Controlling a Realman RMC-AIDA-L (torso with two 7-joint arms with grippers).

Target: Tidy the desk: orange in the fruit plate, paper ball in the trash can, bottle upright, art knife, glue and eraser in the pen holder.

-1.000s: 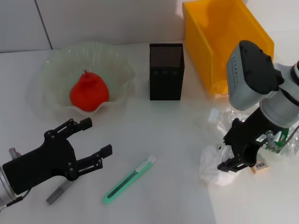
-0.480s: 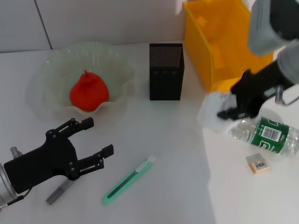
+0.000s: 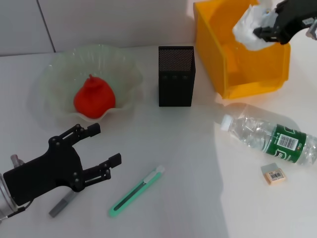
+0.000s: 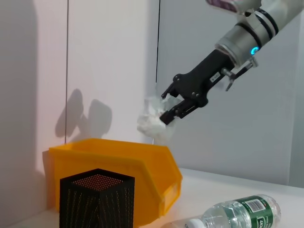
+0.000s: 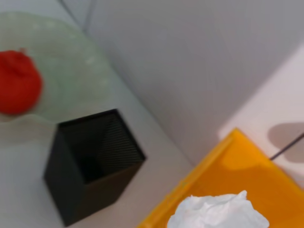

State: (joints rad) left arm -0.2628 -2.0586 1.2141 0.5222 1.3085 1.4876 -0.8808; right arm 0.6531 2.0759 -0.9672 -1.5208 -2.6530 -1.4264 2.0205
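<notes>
Above the yellow bin (image 3: 233, 74) — paper ball (image 3: 249, 28) in right gripper (image 3: 264, 30).

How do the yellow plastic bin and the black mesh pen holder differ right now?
The yellow plastic bin is wide, solid-walled and tilted open toward the front; the black mesh pen holder is narrow, perforated and upright. The right gripper holds the crumpled white paper ball over the bin; nothing hangs over the holder. Both are open-topped.
</notes>
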